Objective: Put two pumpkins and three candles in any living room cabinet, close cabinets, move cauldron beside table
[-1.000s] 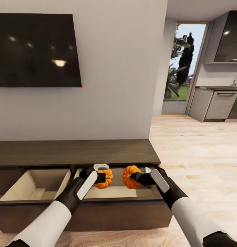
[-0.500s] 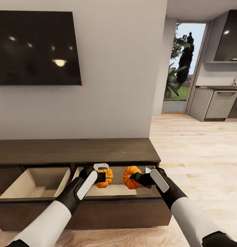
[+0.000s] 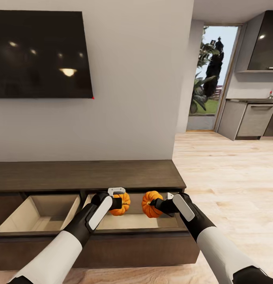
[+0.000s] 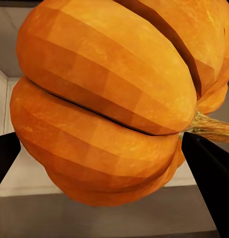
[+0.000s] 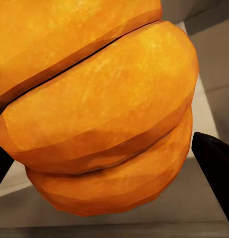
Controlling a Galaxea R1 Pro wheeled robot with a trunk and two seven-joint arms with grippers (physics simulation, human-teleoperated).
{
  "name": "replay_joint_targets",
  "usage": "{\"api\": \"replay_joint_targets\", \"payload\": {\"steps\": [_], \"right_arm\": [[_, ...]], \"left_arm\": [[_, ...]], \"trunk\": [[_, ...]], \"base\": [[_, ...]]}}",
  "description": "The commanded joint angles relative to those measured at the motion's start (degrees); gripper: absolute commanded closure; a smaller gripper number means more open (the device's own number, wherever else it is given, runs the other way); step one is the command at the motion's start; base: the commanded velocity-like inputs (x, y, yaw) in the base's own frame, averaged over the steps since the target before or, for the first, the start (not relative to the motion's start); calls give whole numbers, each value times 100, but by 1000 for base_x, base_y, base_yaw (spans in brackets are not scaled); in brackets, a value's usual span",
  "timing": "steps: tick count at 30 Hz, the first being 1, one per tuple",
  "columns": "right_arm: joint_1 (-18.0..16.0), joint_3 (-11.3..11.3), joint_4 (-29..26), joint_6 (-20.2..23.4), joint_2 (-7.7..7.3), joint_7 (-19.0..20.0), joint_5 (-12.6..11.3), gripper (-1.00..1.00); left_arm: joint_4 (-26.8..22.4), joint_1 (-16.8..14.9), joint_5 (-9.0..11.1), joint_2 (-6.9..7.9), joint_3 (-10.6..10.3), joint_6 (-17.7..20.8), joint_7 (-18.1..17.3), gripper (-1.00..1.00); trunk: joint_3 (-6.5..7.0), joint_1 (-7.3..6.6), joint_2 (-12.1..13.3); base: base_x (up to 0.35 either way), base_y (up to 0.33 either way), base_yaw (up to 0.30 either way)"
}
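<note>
Two orange ribbed pumpkins hang over the open right drawer of the long dark brown cabinet point(image 3: 85, 173). My left gripper point(image 3: 120, 202) is shut on the left pumpkin point(image 3: 123, 204), which looms large and close in the left wrist view point(image 4: 104, 109) between the dark fingers point(image 4: 208, 168). My right gripper point(image 3: 157, 204) is shut on the right pumpkin point(image 3: 150, 203), and the right wrist view has that pumpkin point(image 5: 94, 109) against the pale drawer floor. Both pumpkins are held just above the drawer's inside.
A second open drawer point(image 3: 38, 215) with a pale interior lies to the left. A black TV screen point(image 3: 42, 53) hangs on the wall above the cabinet. Light wood floor point(image 3: 227, 173) runs right toward a kitchen counter point(image 3: 251, 118) and a glass door point(image 3: 209, 75).
The whole view has shifted slightly, so the camera moved a little. Both grippers hold their pumpkins in about the same place over the drawer.
</note>
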Motion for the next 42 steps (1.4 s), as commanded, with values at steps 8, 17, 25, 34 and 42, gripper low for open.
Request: {"api": "replay_joint_targets", "payload": {"steps": [8,17,25,34,42], "right_arm": [[-4,14,-8,-4,-3,-80,-80,100],[-4,11,-8,3,-3,-80,-80,100],[-5,21,-8,19,2,-80,-80,100],[-15,99,-19,38,22,-99,-86,100],[-29,294,-52,-18,233,-1096,-93,100]], "left_arm": [[-16,-4,58,1,-12,7,60,100],[-24,-4,63,1,-12,7,60,100],[-7,-4,63,1,-12,8,68,100],[57,-4,63,3,-12,31,68,100],[47,-4,65,10,-12,26,68,100]], "trunk": [[-6,-1,-3],[-6,-1,-3],[-157,36,-49],[-356,59,-61],[-423,67,-65]], "base": [[38,0,0],[2,0,0],[0,0,0],[0,0,0],[0,0,0]]}}
